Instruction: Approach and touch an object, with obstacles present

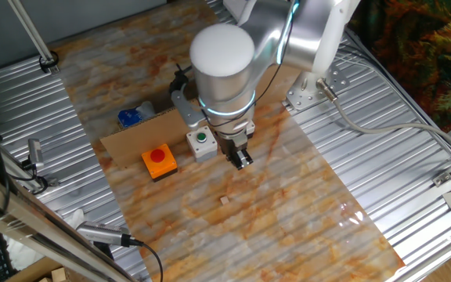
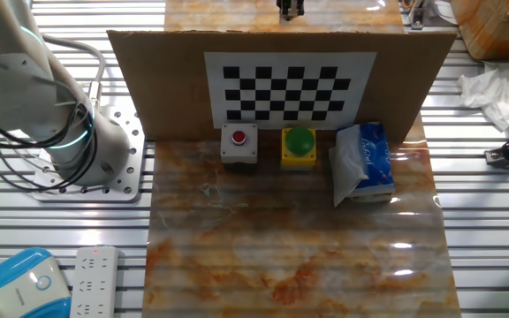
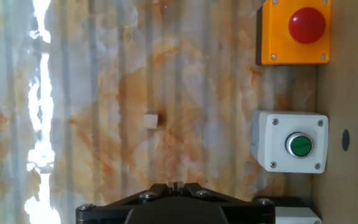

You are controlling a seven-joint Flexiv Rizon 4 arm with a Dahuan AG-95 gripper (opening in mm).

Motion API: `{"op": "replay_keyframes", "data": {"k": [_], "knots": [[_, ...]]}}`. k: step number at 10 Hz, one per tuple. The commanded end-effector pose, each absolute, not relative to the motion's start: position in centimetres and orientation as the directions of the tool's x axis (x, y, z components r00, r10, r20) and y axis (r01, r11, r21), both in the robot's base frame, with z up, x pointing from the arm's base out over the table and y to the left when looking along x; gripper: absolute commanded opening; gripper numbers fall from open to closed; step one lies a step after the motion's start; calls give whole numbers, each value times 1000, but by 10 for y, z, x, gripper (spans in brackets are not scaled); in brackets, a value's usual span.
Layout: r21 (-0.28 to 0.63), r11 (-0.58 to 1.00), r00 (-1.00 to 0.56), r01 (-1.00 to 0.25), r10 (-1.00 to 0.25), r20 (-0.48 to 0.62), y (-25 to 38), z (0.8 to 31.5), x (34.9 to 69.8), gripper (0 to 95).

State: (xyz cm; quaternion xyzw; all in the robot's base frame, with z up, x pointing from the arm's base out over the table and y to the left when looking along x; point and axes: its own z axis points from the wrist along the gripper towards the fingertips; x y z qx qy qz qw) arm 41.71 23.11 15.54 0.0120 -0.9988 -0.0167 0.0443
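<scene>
My gripper (image 1: 242,160) hangs shut and empty well above the marbled tabletop, its tips (image 3: 174,185) at the bottom of the hand view. Close beside it stands a white box with a green button (image 1: 201,141) (image 3: 291,142). An orange box with a red button (image 1: 159,160) (image 3: 294,31) stands further along. Both boxes stand against the obstacles, a long brown cardboard strip (image 1: 135,135) (image 3: 348,93) on edge. In the other fixed view the cardboard (image 2: 157,84) carries a checkerboard and the picture's top edge cuts off all but the tip of the gripper (image 2: 290,9).
A small wooden cube (image 1: 225,200) (image 3: 150,120) lies on the tabletop on the open side of the gripper. Beyond the cardboard are a grey box with a red button (image 2: 239,143), a yellow box with a green button (image 2: 299,144) and a blue tissue pack (image 2: 365,159).
</scene>
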Motion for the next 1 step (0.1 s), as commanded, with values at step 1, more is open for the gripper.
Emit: {"op": "replay_keyframes", "data": {"k": [1], "knots": [[32, 999, -995, -31, -34, 97, 232, 156, 416, 0]]}}
